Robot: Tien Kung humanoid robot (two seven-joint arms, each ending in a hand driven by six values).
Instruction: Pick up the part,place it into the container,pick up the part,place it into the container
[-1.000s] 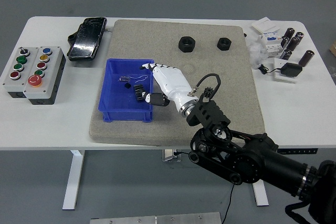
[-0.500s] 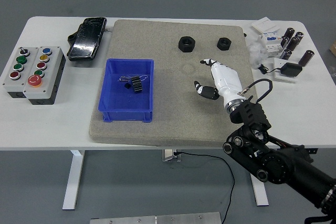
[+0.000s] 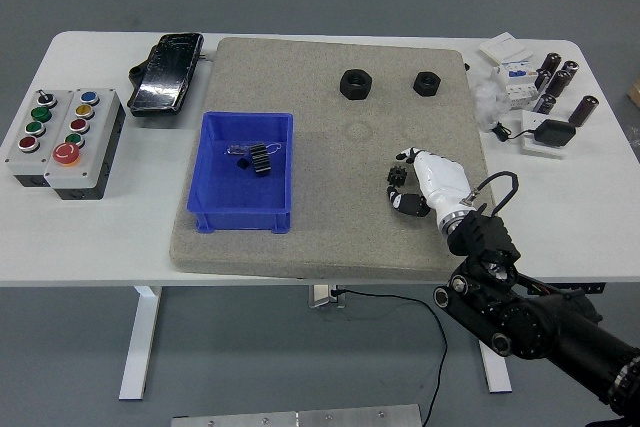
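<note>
A blue container (image 3: 212, 209) stands on the left part of the grey mat (image 3: 330, 217). A black gear (image 3: 262, 161) and some small parts lie inside it. Two black nuts (image 3: 354, 83) (image 3: 428, 82) sit at the far side of the mat. My right hand (image 3: 405, 184), white with black fingertips, hovers low over the mat's near right part, well to the right of the container. Its fingers are loosely bent and hold nothing. The left arm is out of view.
A grey button box (image 3: 65, 142) stands at the table's left. A black device (image 3: 167, 72) lies behind the container. Dark cylinders (image 3: 556, 77), white boxes (image 3: 505, 59) and a black adapter (image 3: 553, 133) crowd the far right corner.
My right hand left the gear in the blue container, then drew back to the right and toward the near edge of the mat, empty.
</note>
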